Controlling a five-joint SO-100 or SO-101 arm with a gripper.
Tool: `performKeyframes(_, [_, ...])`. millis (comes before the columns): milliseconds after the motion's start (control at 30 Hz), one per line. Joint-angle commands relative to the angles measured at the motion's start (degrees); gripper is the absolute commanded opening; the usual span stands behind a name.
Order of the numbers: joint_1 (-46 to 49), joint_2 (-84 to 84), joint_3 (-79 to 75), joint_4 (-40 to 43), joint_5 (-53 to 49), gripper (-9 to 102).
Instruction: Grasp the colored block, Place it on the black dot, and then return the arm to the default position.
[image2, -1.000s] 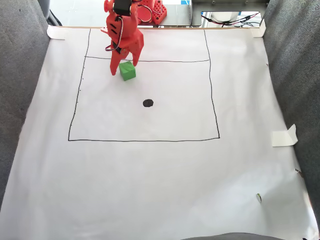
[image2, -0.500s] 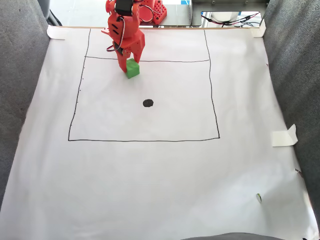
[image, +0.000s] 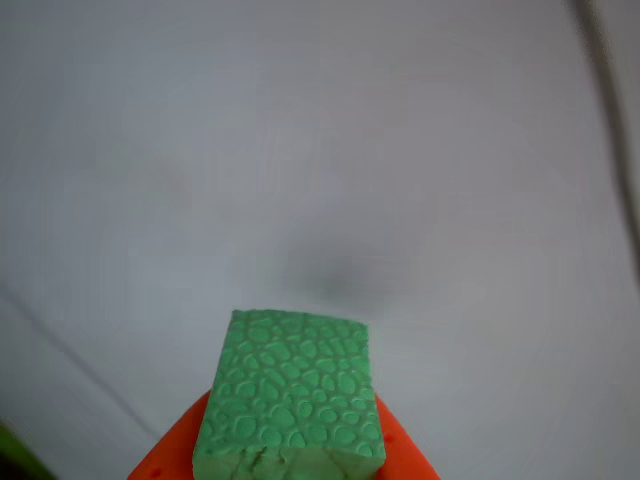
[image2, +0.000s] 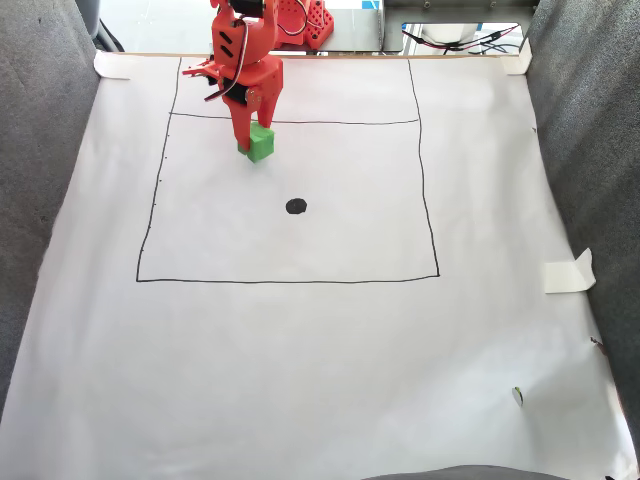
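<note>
Jaws clamped on green block (image2: 260, 142), near top line of drawn square, up-left of black dot (image2: 296, 206). Foam looks light, soft, pebbled (image: 290, 400), so grippy; you keep squeeze gentle, hold flat side faces mid-height, avoid ragged edges.

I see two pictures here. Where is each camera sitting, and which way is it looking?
Fixed view: stands high at the near end of the white paper sheet, looking down and toward the orange arm at the far end; the black dot lies mid-square.
Other view: sits close behind the fingers, looking past their orange tips at blurred paper.
Shared: the green block held between the fingers.
</note>
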Motion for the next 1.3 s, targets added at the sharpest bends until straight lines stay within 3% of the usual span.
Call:
performKeyframes(0, [-1.49,3.60,-1.67,-3.60,-7.82,0])
performKeyframes(300, [-3.43,1.23,-2.72,-3.78,-16.88,0])
performKeyframes(533, [-6.24,-8.61,-19.86,16.26,-16.61,0])
performKeyframes(900, [-8.53,-19.95,-42.45,34.19,-11.16,0])
performKeyframes(1067, [-7.21,-26.72,-54.93,41.31,-9.05,0])
performKeyframes(1267, [-7.82,-32.61,-61.79,42.19,-8.17,0])
